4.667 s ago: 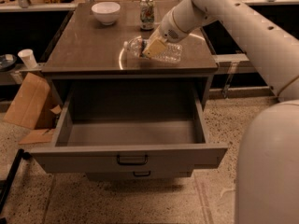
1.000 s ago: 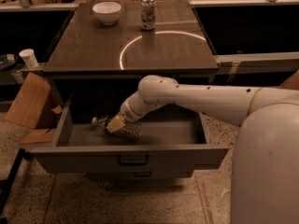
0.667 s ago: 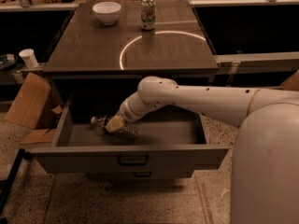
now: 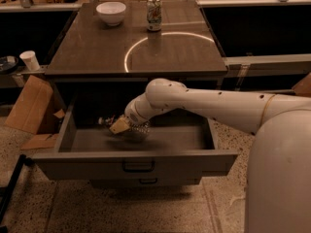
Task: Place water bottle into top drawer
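Note:
The top drawer (image 4: 204,160) is pulled open below the tabletop, a wide grey metal drawer with a dark loop handle at centre. My gripper (image 4: 118,125) is inside it, at the left of the middle, low over the drawer floor. It is opening to let go of the water bottle (image 4: 137,130), a clear ribbed bottle that lies roughly level. The bottle's small cap end (image 4: 102,121) points left. My white arm reaches in from the right and hides part of the bottle.
A green-and-white soda can (image 4: 154,13) and a white bowl (image 4: 111,12) stand at the back of the dark tabletop (image 4: 92,50). A narrower drawer front (image 4: 146,181) sits below. A cardboard box (image 4: 28,106) and a white cup (image 4: 30,60) are at the left.
The gripper has carried the water bottle from above the tabletop down into the open drawer. Over the last second it has hardly moved.

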Motion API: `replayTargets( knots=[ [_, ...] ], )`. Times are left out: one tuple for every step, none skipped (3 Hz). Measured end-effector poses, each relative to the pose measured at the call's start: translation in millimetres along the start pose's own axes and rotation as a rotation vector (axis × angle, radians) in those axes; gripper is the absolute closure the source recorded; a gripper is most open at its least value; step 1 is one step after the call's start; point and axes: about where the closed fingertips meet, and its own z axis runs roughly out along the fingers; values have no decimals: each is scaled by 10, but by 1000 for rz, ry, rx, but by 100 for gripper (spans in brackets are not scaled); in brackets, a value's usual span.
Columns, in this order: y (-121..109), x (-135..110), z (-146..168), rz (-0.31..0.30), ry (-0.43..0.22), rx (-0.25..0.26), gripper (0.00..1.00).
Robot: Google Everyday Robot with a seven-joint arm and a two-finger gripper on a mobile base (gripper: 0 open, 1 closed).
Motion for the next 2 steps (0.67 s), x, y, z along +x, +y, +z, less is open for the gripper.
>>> replayTargets(
  knots=[
    [-35, -134, -196, -3, -55, -17, 0],
    [-41, -283, -574, -19, -128, -71, 0]
  ],
)
